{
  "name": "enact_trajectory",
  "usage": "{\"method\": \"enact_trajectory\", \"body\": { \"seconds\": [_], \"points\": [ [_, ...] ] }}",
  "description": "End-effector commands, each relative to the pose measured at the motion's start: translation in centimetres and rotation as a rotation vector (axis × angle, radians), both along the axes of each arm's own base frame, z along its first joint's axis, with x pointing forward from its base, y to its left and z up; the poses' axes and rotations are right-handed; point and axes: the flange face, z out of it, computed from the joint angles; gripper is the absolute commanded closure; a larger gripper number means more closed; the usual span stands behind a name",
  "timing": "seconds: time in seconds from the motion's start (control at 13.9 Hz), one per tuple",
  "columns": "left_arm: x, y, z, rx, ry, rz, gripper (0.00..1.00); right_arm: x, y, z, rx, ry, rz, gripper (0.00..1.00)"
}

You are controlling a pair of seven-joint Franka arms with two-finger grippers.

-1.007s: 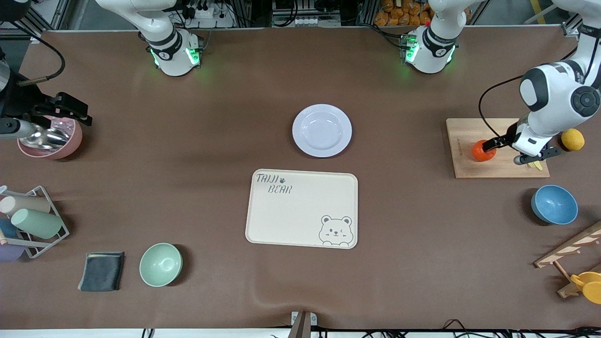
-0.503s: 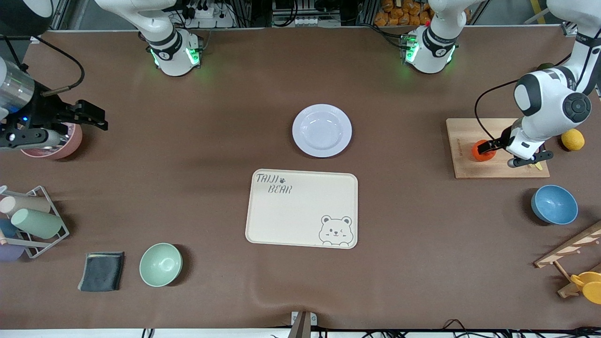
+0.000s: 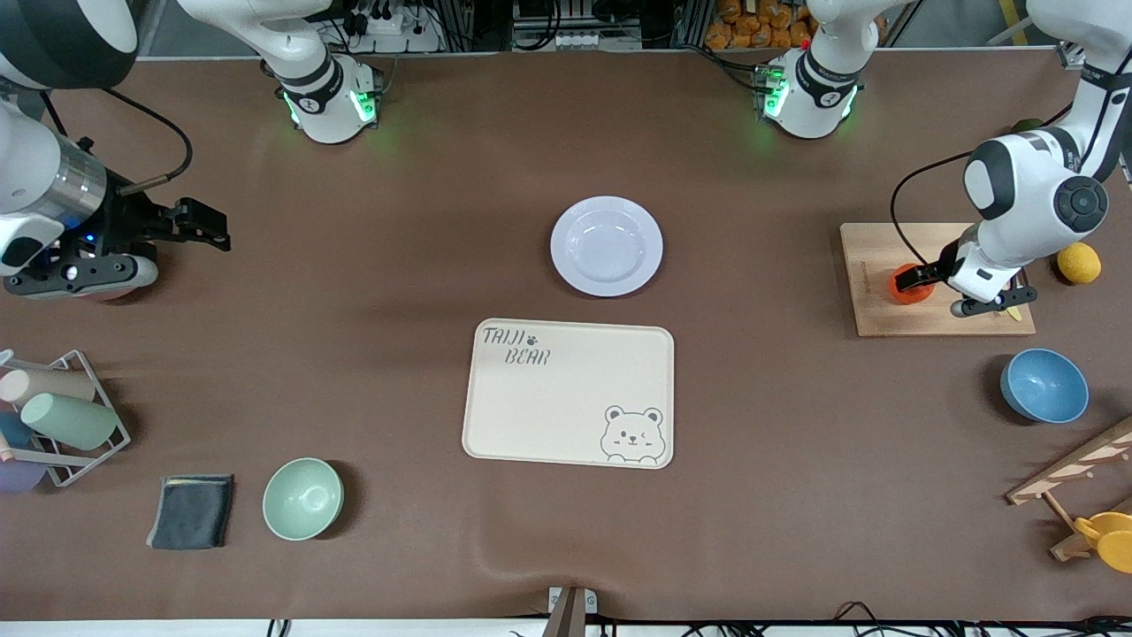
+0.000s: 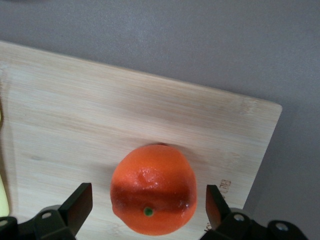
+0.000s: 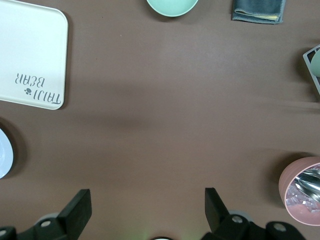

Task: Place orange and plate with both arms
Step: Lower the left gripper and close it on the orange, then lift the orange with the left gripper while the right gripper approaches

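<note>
Left gripper [image 4: 145, 207]: low over the wooden cutting board [image 3: 875, 305] at the left arm's end of the worktop [image 3: 424, 221]; its fingers [image 4: 77, 205] stand apart, one on each side of the orange [image 4: 153, 189], with a visible gap to the fruit on both sides; nothing lies between the fingers and the orange; the orange [image 3: 904, 285] rests on the board, partly covered by the arm in the front view.

Around those fingers: one yellow lemon [image 3: 1079, 263] on the worktop just off the board's edge; one blue bowl [image 3: 1044, 386] nearer the front camera than the board; a wooden rack [image 3: 1074, 473] with a yellow item at the worktop's corner.

Right gripper [image 5: 145, 207]: over bare worktop at the right arm's end; fingers [image 5: 77, 207] apart, holding nothing; one pink bowl [image 5: 300, 190] with a metal utensil inside lies just beside them; no object stands between them.

Plate [image 3: 607, 246]: one, flat on the worktop at mid-table, well apart from both sets of fingers; one cream bear tray [image 3: 569, 393] lies nearer the front camera than the plate, not touching it.

Further items toward the right arm's end: one mint-green bowl [image 3: 302, 499]; one dark folded cloth [image 3: 191, 511] beside it; one wire rack [image 3: 62, 416] holding cups.
</note>
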Motion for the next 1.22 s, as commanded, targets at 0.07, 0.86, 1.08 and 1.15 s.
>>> {"method": "enact_trajectory", "body": {
  "seconds": [0.07, 0.86, 1.08, 1.15],
  "points": [
    [0.2, -0.1, -1.3, 0.001, -0.009, -0.024, 0.0, 0.1, 0.3, 0.2, 0.012, 0.002, 0.001, 0.0],
    [0.3, -1.4, -2.3, -0.011, 0.001, -0.049, 0.39, 0.2, 0.6, 0.0, 0.011, 0.007, 0.008, 0.0],
    [0.9, -2.1, -1.5, -0.007, -0.016, -0.066, 0.85, 0.3, 1.0, -0.4, 0.011, 0.011, 0.014, 0.0],
    [1.4, -3.0, -1.0, -0.009, -0.026, -0.084, 0.9, 0.3, 1.1, -0.4, 0.01, 0.013, 0.014, 0.0]
  ]
}}
